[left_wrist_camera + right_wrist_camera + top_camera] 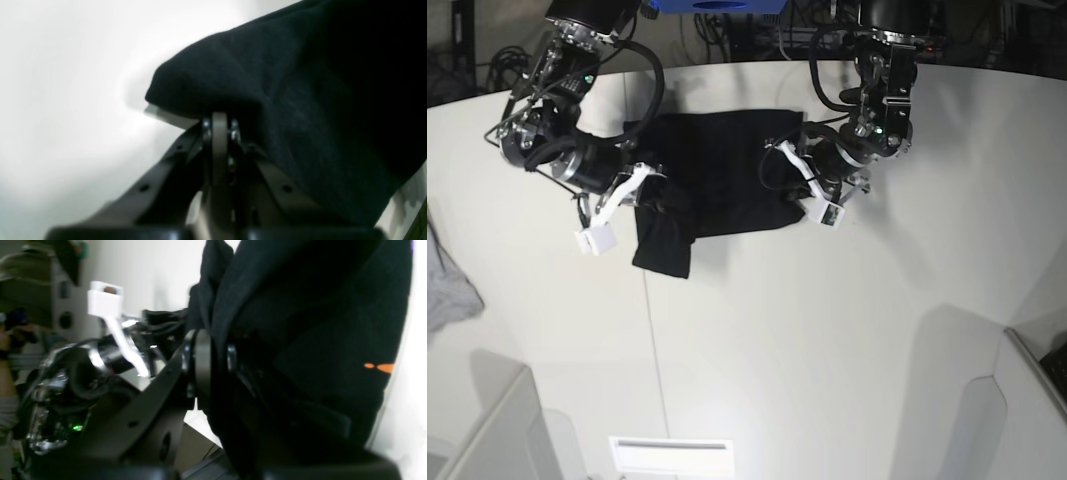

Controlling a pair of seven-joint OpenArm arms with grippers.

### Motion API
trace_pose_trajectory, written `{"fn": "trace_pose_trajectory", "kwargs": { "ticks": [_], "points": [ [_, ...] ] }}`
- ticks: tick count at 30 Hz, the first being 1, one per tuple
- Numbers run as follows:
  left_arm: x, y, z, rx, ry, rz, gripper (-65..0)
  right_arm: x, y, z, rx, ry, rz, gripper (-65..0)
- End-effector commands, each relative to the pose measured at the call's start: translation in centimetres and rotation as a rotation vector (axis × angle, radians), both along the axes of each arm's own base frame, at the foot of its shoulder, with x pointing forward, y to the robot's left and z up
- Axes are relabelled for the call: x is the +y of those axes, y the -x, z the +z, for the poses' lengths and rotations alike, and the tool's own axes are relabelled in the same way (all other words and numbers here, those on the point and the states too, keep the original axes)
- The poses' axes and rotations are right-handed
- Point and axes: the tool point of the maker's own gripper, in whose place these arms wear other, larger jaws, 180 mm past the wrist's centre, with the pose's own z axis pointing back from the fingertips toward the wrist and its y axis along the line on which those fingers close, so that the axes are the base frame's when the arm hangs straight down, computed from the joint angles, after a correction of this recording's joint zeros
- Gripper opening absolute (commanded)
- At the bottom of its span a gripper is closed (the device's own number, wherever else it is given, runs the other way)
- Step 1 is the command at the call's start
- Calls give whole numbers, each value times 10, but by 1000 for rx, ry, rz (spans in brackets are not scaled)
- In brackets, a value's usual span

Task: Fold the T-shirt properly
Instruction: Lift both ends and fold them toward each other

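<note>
on the white desk (827, 330), toward its far side, the shirt (717, 180) lies between the two arms as a dark block, with one part trailing off toward the near edge on the right arm's side. it looks partly folded — the body reads as a rough rectangle, though the trailing flap spoils the outline.

the left pincer (220, 125) is clenched on the shirt's edge; its wrist view shows black cloth bunched over the closed tips, with bare desk beneath. the right pincer (213, 355) is nearly closed with cloth caught between its jaws, and a fleck of orange print shows on the fabric beside it. so both hold the shirt, one at each side.

judging by this, at least one fold seems to be in hand and not yet laid down, since the cloth is lifted at both grips. what is left, as far as i can tell: settle this fold flat, tuck in the hanging flap, and probably fold once more to make a neat packet — then let go.

a small grey cloth (447, 285) sits at the desk's edge, well apart.
</note>
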Motion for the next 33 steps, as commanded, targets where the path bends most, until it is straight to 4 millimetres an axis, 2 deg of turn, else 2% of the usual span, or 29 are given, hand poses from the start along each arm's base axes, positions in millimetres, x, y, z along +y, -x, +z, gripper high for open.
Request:
{"fn": "trace_pose_trajectory", "kwargs": {
  "ticks": [1, 11, 21, 28, 33],
  "points": [
    [1, 0, 0, 4, -16, -12, -650, 2, -6, 11, -45, -18, -7, -650],
    [2, 0, 0, 5, -17, -8, -650, 2, 2, 4, -19, -12, -5, -650],
    [5, 0, 0, 5, -19, -4, -650, 38, 7, 7, -58, -55, 55, -650],
    [7, 2, 0, 4, -22, -2, -650, 37, 3, 8, -72, -55, 43, -650],
    [12, 1, 1, 2, -26, 7, -650, 34, 5, 0, -54, -8, 45, -650]
  ]
}}
